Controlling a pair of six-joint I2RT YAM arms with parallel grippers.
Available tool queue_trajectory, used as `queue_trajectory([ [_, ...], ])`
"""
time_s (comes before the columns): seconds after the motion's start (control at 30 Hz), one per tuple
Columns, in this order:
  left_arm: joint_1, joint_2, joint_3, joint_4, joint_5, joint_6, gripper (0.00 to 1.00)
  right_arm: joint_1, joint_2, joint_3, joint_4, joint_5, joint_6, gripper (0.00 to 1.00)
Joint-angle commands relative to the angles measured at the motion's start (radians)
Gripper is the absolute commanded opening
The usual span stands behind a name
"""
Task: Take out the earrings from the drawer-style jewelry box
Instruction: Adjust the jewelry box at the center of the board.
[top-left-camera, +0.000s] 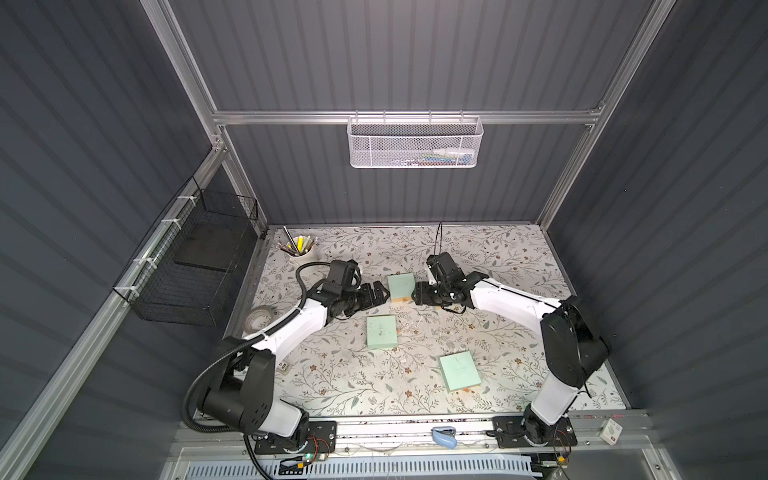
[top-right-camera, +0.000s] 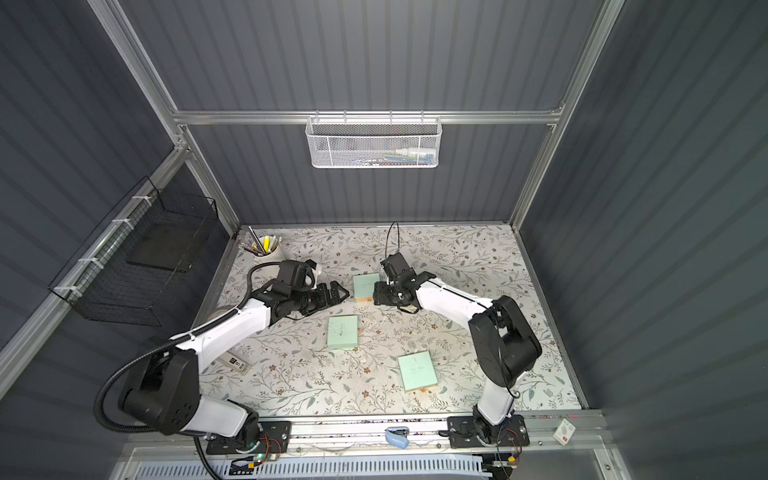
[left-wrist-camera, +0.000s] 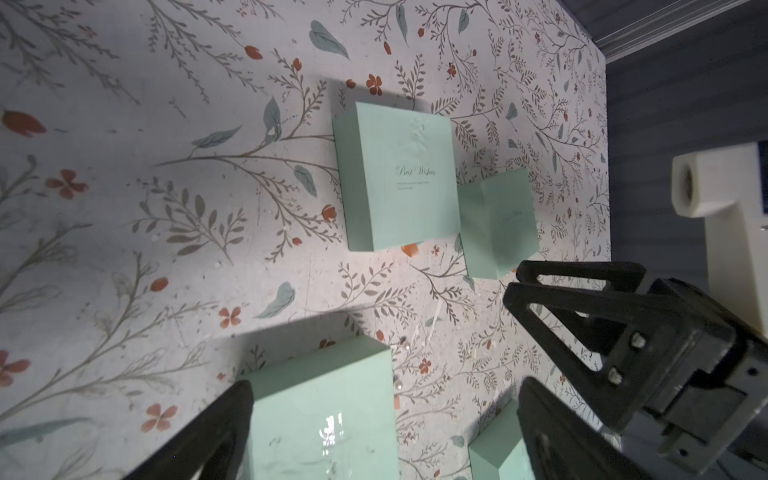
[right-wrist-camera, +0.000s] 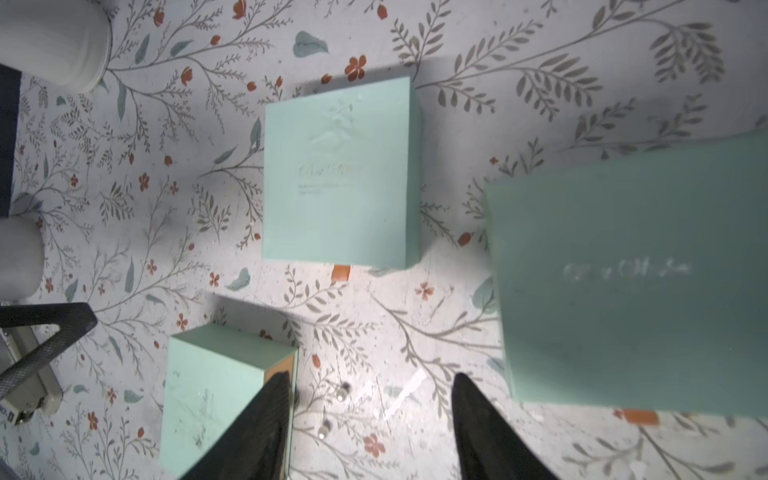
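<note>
Two earrings (right-wrist-camera: 341, 391) lay on your tabletop (right-wrist-camera: 166, 232) by the front left box; left tool (top-left-camera: 383, 293) and right tool (right-wrist-camera: 370, 380) gaped empty; other boxes (top-left-camera: 381, 331) looked shut.

Both top views look steeply down from high above the front edge, taking in the whole surface (top-left-camera: 498, 257) with the middle mint box (top-left-camera: 382, 331) near centre. The left wrist camera looks obliquely across that box (left-wrist-camera: 399, 178) from close by. The right wrist camera looks almost straight down on it (right-wrist-camera: 338, 178).
</note>
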Motion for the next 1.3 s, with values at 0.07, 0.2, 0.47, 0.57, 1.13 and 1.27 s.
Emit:
queue_trajectory([
  [0.07, -0.002, 0.151, 0.114, 0.009, 0.026, 0.013, 1.00, -0.030, 0.094, 0.111, 0.008, -0.092, -0.003, 0.69],
  [0.2, 0.010, 0.221, 0.159, 0.033, 0.026, -0.012, 1.00, -0.060, 0.159, 0.168, 0.014, -0.130, 0.003, 0.70],
  [0.47, 0.093, 0.264, 0.156, 0.121, 0.148, -0.081, 1.00, -0.083, 0.282, 0.301, -0.010, -0.204, 0.010, 0.70],
  [0.57, 0.107, 0.279, 0.159, 0.140, 0.166, -0.094, 1.00, -0.088, 0.316, 0.347, -0.017, -0.227, 0.015, 0.70],
  [1.13, 0.162, 0.248, 0.152, 0.147, 0.193, -0.103, 1.00, -0.083, 0.375, 0.430, 0.029, -0.275, 0.059, 0.67],
  [1.27, 0.162, 0.263, 0.146, 0.162, 0.218, -0.097, 1.00, -0.083, 0.234, 0.325, 0.040, -0.187, 0.033, 0.67],
])
